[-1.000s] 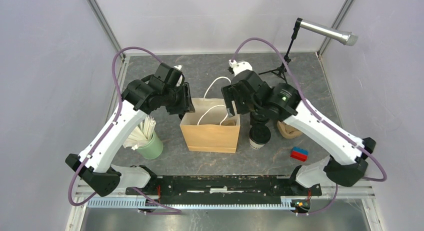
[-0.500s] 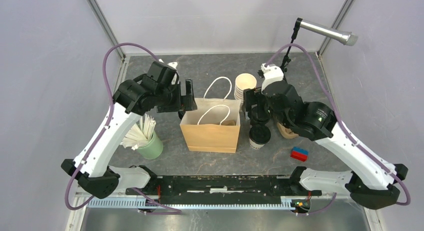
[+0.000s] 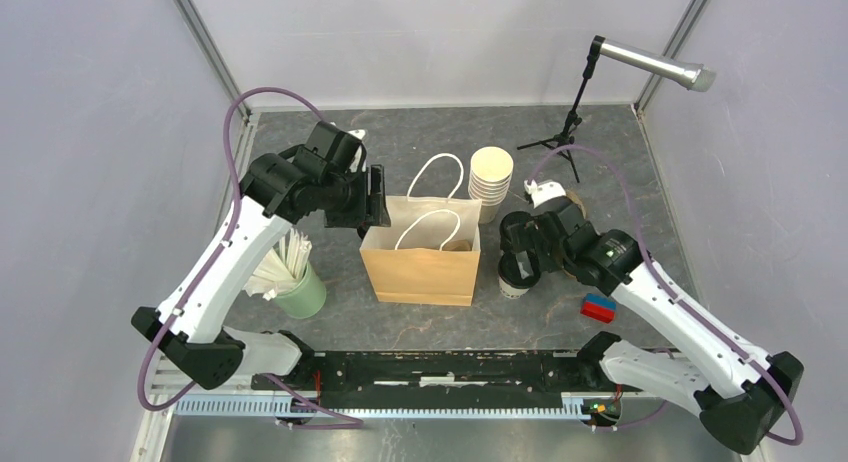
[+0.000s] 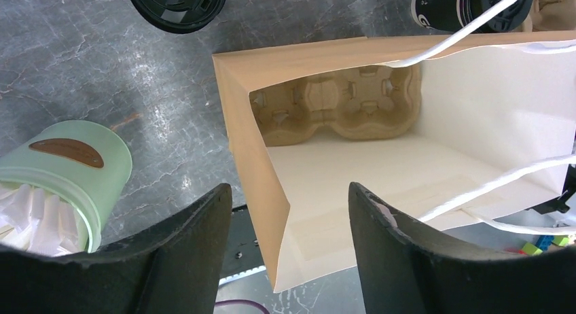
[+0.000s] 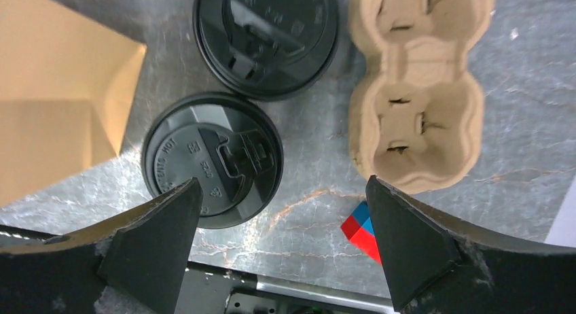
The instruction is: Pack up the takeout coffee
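Grey desk (image 3: 420,142). The brown paper bag (image 3: 420,270) stands open mid-desk with a pulp carrier (image 4: 339,110) at its bottom. Over the bag's left rim the left fingers (image 3: 377,197) are spread, gripping nothing. A second carrier (image 5: 414,90) lies on the desk right of the bag. Above the takeout coffee (image 5: 212,168) the right fingers (image 3: 515,244) are wide apart, empty. The cup stands on the desk just right of the bag. Just beyond it is another black lid (image 5: 265,39); can't tell what's under it. Red-blue block (image 5: 363,232) near the second carrier.
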Robot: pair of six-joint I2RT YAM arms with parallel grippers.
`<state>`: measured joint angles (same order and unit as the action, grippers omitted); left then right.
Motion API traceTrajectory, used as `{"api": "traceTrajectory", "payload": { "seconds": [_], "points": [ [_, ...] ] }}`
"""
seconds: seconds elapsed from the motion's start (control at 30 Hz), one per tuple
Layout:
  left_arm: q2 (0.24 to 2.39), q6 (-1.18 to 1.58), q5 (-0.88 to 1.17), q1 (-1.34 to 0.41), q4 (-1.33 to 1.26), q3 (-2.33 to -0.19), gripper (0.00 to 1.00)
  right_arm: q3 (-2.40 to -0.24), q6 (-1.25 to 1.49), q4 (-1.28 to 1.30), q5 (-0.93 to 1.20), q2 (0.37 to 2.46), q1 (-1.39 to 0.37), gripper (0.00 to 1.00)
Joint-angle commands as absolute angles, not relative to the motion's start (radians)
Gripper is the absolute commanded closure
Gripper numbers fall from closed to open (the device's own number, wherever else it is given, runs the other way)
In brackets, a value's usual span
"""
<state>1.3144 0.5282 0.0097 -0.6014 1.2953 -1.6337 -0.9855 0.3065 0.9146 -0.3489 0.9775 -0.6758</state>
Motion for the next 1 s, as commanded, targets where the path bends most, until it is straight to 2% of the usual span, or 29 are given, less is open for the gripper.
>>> {"api": "traceTrajectory", "payload": {
  "seconds": [0.0,0.1,0.23,0.6,0.87,0.9,0.97],
  "points": [
    [1.319,0.497,0.043,-0.597,1.276,-1.644,0.30,-0.887,0.265,0.804,-0.239,0.942,-0.655,0.02],
    [1.321,0.486,0.038,-0.597,1.288,-1.661,0.26,-0.818,0.238,0.725,-0.166,0.939,-0.652,0.02],
    [1.319,0.473,0.025,-0.597,1.298,-1.694,0.22,-0.829,0.183,0.707,-0.138,0.971,-0.646,0.03],
    [1.310,0.475,0.009,-0.597,1.289,-1.693,0.22,-1.044,0.121,0.869,-0.118,1.060,-0.641,0.05],
    [1.292,0.476,-0.029,-0.598,1.277,-1.695,0.20,-1.037,0.118,0.891,-0.059,1.068,-0.641,0.05],
    [1.290,0.474,-0.031,-0.597,1.277,-1.693,0.20,-1.037,0.120,0.893,-0.058,1.070,-0.640,0.00],
    [1.288,0.473,-0.033,-0.597,1.277,-1.689,0.19,-1.032,0.117,0.900,-0.063,1.075,-0.641,0.01]
  ]
}}
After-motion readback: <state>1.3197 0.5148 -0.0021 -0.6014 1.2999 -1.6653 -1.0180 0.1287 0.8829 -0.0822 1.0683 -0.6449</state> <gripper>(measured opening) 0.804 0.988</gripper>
